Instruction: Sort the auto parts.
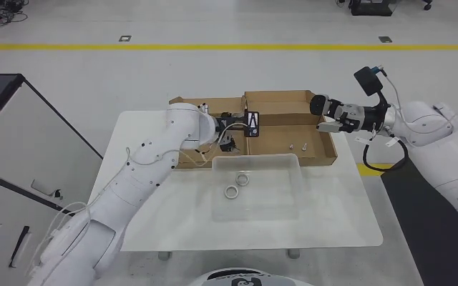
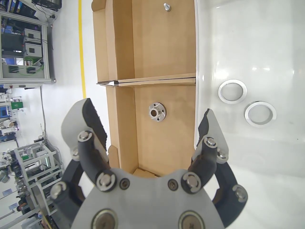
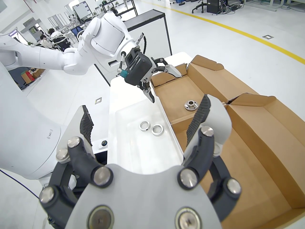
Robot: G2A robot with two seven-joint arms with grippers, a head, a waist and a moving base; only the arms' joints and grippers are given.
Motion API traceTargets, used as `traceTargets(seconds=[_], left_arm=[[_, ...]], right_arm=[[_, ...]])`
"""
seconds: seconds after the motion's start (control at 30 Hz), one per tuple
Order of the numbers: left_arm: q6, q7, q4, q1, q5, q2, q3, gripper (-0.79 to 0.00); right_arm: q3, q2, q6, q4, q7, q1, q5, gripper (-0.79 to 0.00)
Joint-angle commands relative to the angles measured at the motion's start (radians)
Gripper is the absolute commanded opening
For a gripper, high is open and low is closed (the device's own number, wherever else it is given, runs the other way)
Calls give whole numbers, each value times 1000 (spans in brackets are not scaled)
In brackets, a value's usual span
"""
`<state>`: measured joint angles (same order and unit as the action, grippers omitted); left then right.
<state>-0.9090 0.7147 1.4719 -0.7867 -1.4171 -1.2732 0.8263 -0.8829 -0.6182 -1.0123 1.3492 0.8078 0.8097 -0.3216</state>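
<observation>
Pale workshop floor with a yellow line surrounds a white desk (image 1: 336,214). On the desk lies a shallow cardboard box (image 1: 286,107), split by a wall into a left and a right compartment. A clear plastic tray (image 1: 275,196) sits against the box's long side, on the robot's side of it.

A round metal hub (image 2: 162,114) with a centre hole lies flat on the floor of the box's left compartment. Two small bolts (image 2: 167,6) lie in the right compartment, close together near the wall that faces the tray. Two metal rings (image 2: 259,125) lie flat in the tray, just beside each other, on the tray's half nearer the box's left compartment.

The left claw (image 2: 148,107) hangs above the box's left compartment, over the hub. Its fingers are spread wide across the box's width and hold nothing.

The right claw (image 3: 145,103) hangs over the box's right end, pointing along the box toward the other arm. It too is spread wide and has hold of nothing.
</observation>
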Motion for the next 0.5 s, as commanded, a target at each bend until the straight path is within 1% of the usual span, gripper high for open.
traceTargets(seconds=[0.0,0.03,0.1,0.17,0.23,0.33,0.47], left_arm=[[4,-11,8,-7,1,1,-1,0],[-1,-16,17,-10,4,2,0,0],[-30,29,20,-13,22,4,-5,0],[-27,79,19,-13,101,1,-3,0],[-22,157,22,-3,206,-3,-8,0],[59,256,10,29,331,-4,-72,0],[188,385,8,111,513,4,-203,0]], right_arm=[[0,0,0,0,0,0,0,0],[0,0,0,0,0,0,0,0],[0,0,0,0,0,0,0,0],[0,0,0,0,0,0,0,0],[0,0,0,0,0,0,0,0],[0,0,0,0,0,0,0,0],[0,0,0,0,0,0,0,0]])
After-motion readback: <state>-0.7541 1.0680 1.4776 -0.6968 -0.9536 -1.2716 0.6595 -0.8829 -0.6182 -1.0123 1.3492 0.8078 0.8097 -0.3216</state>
